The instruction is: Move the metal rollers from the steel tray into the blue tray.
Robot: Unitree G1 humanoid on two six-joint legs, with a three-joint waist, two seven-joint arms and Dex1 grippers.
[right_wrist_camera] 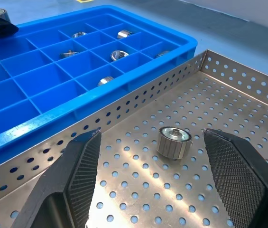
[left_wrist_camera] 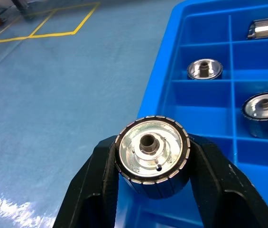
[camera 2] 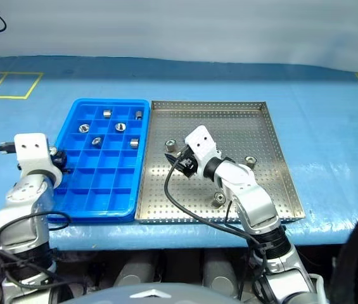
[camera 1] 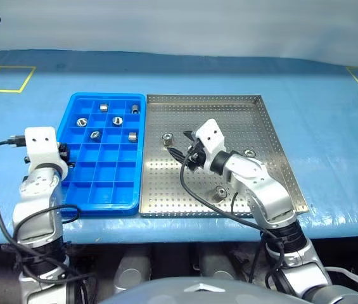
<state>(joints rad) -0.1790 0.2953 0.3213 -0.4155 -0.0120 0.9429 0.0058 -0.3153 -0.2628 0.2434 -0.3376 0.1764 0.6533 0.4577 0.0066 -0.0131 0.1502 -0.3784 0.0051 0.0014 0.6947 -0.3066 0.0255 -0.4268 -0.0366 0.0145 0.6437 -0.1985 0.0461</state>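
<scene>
A: Step in hand, by my reading: a carry and a reach at once. Left claw (left_wrist_camera: pixel 150 190) is clenched on a roller (left_wrist_camera: pixel 152 156), hollow end toward the wrist camera, poised at the outer left edge of the blue tray (camera 1: pixel 77 196). It isn't over a cell yet.

B: And the right?

A: Right claw (right_wrist_camera: pixel 150 175) is spread wide, low over the steel tray (camera 1: pixel 280 196), with one roller (right_wrist_camera: pixel 173 141) standing upright between its fingers (right_wrist_camera: pixel 84 166). Neither finger touches it.

B: Next moves?

A: Judgement only: the left needs to swing inward over an empty cell and release. The right needs to ease forward a little so the pads sit either side of the roller, then close. The tray's left wall is just beside that roller, so the left-hand finger has little room.

B: Contents, near to far?

A: Steel tray: one roller (camera 1: pixel 219 192) near the front rim, one (camera 1: pixel 249 153) at mid-right, and the one at the claw, (camera 1: pixel 166 137), near the wall shared with the blue tray. Three, all well apart.

B: Blue tray?

A: Front rows empty. Six rollers in the far half, one per cell: (camera 1: pixel 94 133) and (camera 1: pixel 132 135), then (camera 1: pixel 82 120) and (camera 1: pixel 117 120), then (camera 1: pixel 103 106) and (camera 1: pixel 135 109) farthest. Both trays sit side by side on the blue desk (camera 1: pixel 331 126), walls touching.
</scene>
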